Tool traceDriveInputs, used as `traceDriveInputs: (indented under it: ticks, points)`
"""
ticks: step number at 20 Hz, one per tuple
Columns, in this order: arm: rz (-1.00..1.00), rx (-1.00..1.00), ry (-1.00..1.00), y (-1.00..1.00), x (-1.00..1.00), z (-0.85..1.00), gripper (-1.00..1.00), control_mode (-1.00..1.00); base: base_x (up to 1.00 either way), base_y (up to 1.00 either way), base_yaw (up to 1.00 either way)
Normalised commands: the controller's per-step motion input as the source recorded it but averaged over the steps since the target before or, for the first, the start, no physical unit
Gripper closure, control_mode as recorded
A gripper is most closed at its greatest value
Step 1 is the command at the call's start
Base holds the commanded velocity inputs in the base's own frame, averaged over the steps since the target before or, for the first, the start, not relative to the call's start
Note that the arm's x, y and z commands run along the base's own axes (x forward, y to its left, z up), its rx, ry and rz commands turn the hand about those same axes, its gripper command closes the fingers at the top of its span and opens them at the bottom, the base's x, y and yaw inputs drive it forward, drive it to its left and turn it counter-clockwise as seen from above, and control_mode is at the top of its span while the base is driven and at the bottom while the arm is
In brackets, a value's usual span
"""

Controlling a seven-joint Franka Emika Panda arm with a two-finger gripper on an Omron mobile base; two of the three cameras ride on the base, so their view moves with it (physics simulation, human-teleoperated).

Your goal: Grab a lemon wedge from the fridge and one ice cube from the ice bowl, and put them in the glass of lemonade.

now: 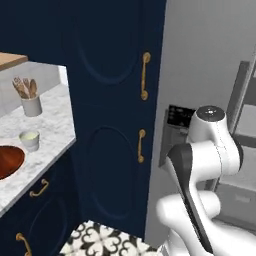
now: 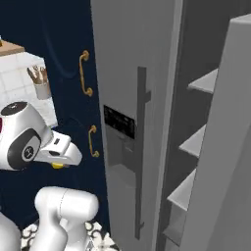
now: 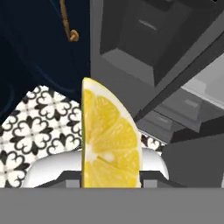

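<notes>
Arm folded back from the fridge (image 2: 132, 73), whose door stands open. Claw (image 2: 58, 165) part-closed on the lemon wedge (image 3: 109, 140), held above the patterned floor (image 3: 39, 127). Glass of lemonade (image 1: 29, 140) beside ice bowl (image 1: 9, 161) on worktop (image 1: 50, 120).

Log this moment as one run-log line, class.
phase: carrying | gripper: shut on lemon wedge | fridge: door open | glass of lemonade: on counter, awaiting wedge

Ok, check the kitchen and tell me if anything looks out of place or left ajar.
The fridge stands with its right door swung open, bare shelves exposed. The gripper is shut on the lemon wedge. On the counter, the ice bowl and glass of lemonade sit upright, nothing spilled.
</notes>
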Motion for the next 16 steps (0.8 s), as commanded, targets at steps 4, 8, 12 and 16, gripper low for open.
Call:
traceDriveInputs:
  ticks: [4,8,12,16]
  points:
    - [0.0,0.0,0.0,0.0,0.0,0.0,1.0,1.0,0.27,0.33,0.8]
    - [0.0,0.0,0.0,0.0,0.0,0.0,1.0,1.0,0.67,0.26,0.71]
    - [0.0,0.0,0.0,0.0,0.0,0.0,1.0,1.0,0.98,0.18,0.58]
    - [0.0,0.0,0.0,0.0,0.0,0.0,1.0,1.0,1.0,0.01,0.37]
